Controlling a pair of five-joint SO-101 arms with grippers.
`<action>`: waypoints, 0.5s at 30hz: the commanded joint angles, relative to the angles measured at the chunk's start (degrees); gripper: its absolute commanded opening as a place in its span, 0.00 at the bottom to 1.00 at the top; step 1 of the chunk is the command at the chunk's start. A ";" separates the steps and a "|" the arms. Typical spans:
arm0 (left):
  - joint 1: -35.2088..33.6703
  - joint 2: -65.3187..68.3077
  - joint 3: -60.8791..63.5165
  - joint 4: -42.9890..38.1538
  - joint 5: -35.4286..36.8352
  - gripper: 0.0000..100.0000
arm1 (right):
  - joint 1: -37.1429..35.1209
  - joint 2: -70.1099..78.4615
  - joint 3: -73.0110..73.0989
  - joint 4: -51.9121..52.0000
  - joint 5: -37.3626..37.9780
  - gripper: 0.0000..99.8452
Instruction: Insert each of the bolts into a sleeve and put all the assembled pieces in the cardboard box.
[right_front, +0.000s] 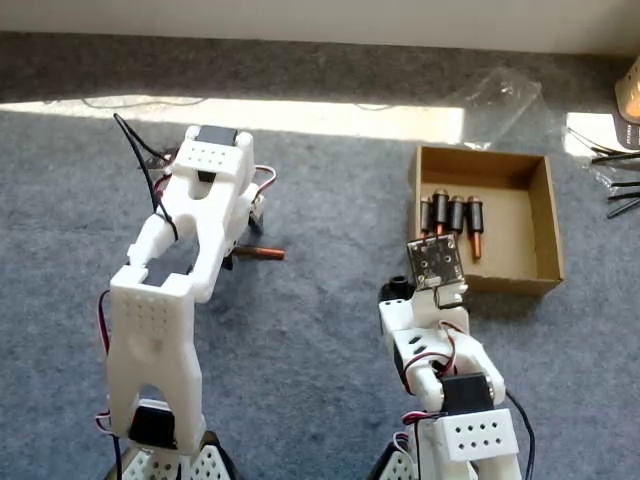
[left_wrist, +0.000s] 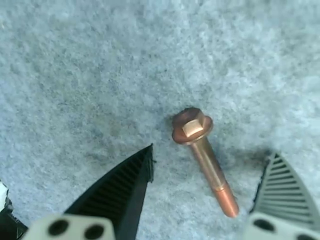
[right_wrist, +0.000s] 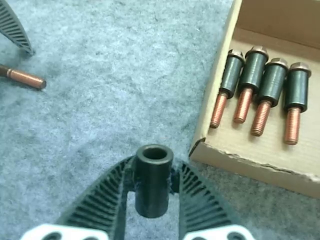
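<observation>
**Bolt (left_wrist: 202, 155) lies loose between the spread fingers of the left hand (left_wrist: 212, 151)**

The bolt rests flat on the grey carpet (left_wrist: 75, 75), hex head pointing away from the hand and threaded tip towards it. The fingers stand wide apart, one on each side, and neither touches the bolt, though the tip lies near one of them. The right hand (right_wrist: 153, 162) is clamped on a black sleeve (right_wrist: 152, 185), whose open bore faces the wrist camera, just beside a corner of the box (right_wrist: 260, 155). Inside the box, four assembled pieces (right_wrist: 260, 95) lie side by side. From above, the bolt lies well apart from the box
</observation>
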 joint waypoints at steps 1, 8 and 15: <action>-1.89 0.48 -1.89 -0.26 0.44 0.30 | 0.57 -0.84 -0.75 -2.07 1.14 0.00; -2.42 6.73 -2.59 -4.22 0.18 0.18 | 0.57 -0.84 -0.75 -2.07 1.14 0.00; -2.42 6.37 -3.65 -4.22 0.18 0.18 | 0.57 -0.84 -0.75 -2.07 1.14 0.00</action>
